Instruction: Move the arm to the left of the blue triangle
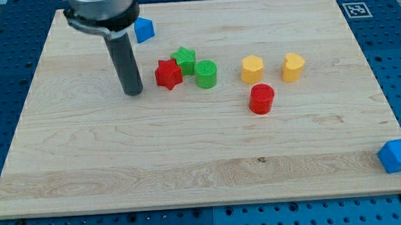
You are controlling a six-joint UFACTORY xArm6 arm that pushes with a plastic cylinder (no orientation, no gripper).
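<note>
A blue block point(144, 29), partly hidden behind the arm so its shape is hard to make out, sits near the view's top left of the wooden board point(189, 155). My tip point(134, 93) touches the board below and slightly left of that blue block, just left of a red star point(168, 74). The dark rod rises from the tip to the arm body at the view's top.
A green star point(183, 58) and a green cylinder point(206, 74) sit right of the red star. Two yellow blocks point(252, 69) point(293, 66) and a red cylinder point(261, 98) lie further right. Another blue block point(398, 155) sits on the board near its bottom right corner.
</note>
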